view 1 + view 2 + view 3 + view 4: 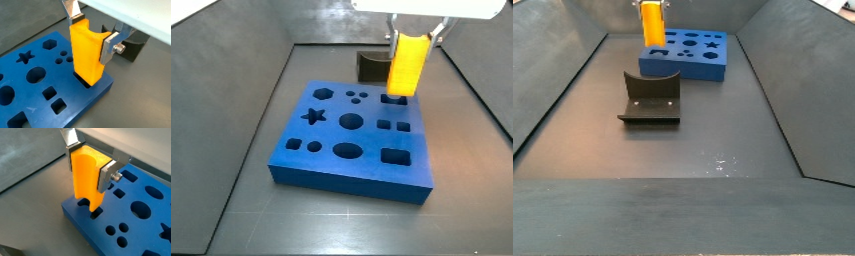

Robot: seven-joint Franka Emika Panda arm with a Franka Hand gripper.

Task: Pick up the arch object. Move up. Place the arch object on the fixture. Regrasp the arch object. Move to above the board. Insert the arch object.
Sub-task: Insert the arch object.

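Observation:
My gripper [93,34] is shut on the arch object [87,52], a bright yellow-orange block held upright by its top end; it also shows in a wrist view [89,173]. The block's lower end sits at the arch cutout near the corner of the blue board [27,90]. In a side view the arch object [408,62] stands over the board's [352,160] far right corner under the gripper [416,30]. In a side view [651,25] it stands at the board's [700,60] left end. The dark fixture [651,100] stands empty on the floor.
The board carries star, hexagon, circle and square cutouts [315,117]. The fixture [373,66] stands just behind the board. Grey bin walls [553,90] slope up on both sides of the floor.

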